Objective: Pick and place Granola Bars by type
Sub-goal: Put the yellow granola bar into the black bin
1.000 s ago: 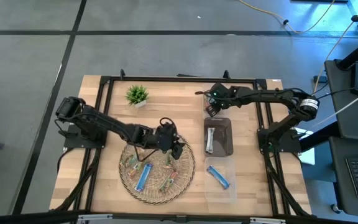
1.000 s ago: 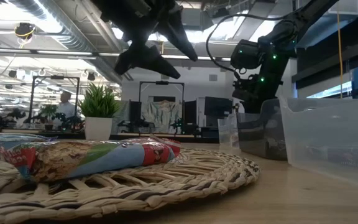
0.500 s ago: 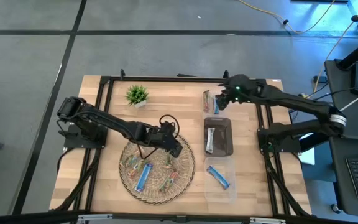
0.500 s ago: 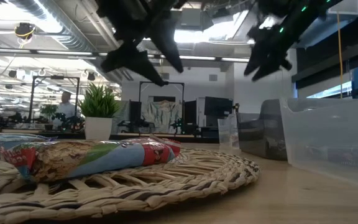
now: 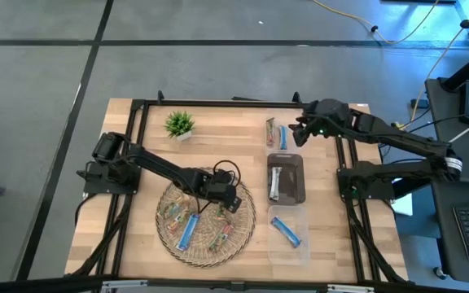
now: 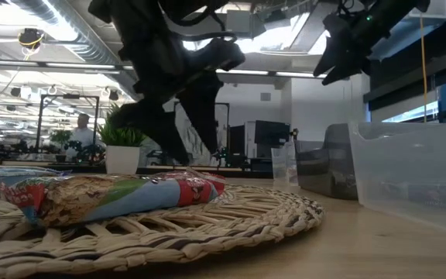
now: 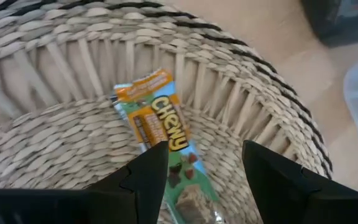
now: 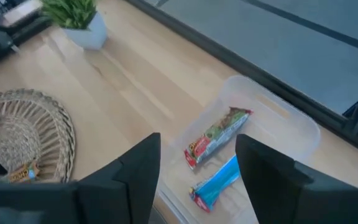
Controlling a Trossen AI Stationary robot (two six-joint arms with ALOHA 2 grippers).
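A round wicker basket (image 5: 163,238) at the near middle of the table holds several granola bars: green-and-orange ones and a blue one (image 5: 187,232). My left gripper (image 5: 226,201) hangs open over the basket's right part, pointing steeply down. In the left wrist view its fingers (image 7: 148,180) stand on either side of a green-and-orange "Chewy" bar (image 7: 160,127) that lies flat on the basket floor. My right gripper (image 5: 300,134) is open and raised beside the far clear bin (image 8: 291,124), where a green-red bar (image 8: 219,137) and a blue bar (image 8: 216,183) lie.
A dark bin (image 5: 286,179) with a silver bar stands mid right. A near clear bin (image 5: 287,232) holds a blue bar. A small potted plant (image 5: 180,124) stands at the far left. A black frame runs along the table's edges.
My left gripper has sunk toward the basket and tipped more steeply down, staying open. My right gripper has risen from the far clear bin and drawn back toward the table's right edge, uncovering the bars lying in that bin.
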